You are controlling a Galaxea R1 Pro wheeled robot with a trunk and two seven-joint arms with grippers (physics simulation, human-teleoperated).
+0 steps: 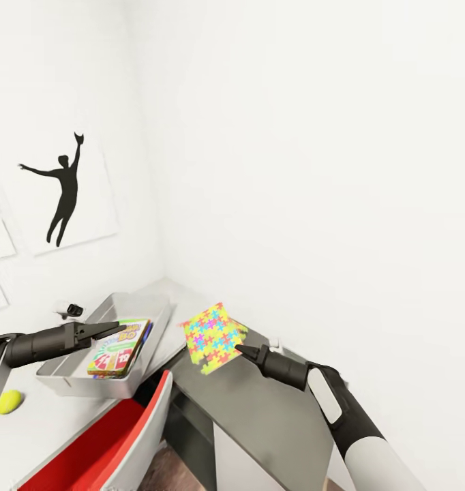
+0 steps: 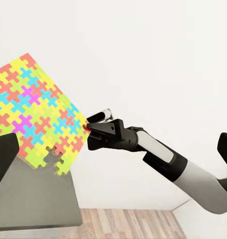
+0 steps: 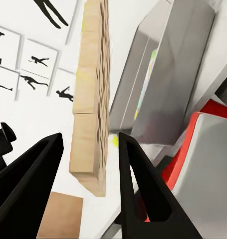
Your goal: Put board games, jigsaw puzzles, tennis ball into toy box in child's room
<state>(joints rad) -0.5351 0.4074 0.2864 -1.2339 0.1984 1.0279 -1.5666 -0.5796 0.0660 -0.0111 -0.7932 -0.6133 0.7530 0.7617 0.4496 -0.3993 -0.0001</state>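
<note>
Right jaws [image 1: 241, 350] clamped on corner of jigsaw puzzle [image 1: 214, 337], seen edge-on between the two fingers [image 3: 36, 172] in right wrist view; puzzle held off the tabletop [image 1: 273, 416], tilted, bright face toward head cam. Just right of toy box [image 1: 76, 378], not yet over it.

Left jaws [image 1: 116, 328] over the box, above board games [image 1: 118, 348] already lying inside. Can't tell if apart or together: tips look close in head view, but too thin and dark to be sure. Nothing seen in them.

Step in hand, by judgement: carrying a puzzle to the box. More than one board game in; tennis ball [image 1: 7, 402] sits on white tabletop left of box, near left arm. Other toys not accounted for here.

Next move prob. needs: swing right arm left so puzzle clears box's near rim, lay it flatter, lower onto the games, then release. Left arm in the way, so pull back first or risk a clash. Thin flat piece held by one corner, so may swing or slip.

Hard to make out:
- red-and-white object [image 1: 116, 443] at bottom, cut off by frame edge; identity unclear.
- small dark item [image 1: 72, 310] behind box, too small to name.
- box floor under the games hidden.
- puzzle's one corner missing a piece or just notched, can't say.
</note>
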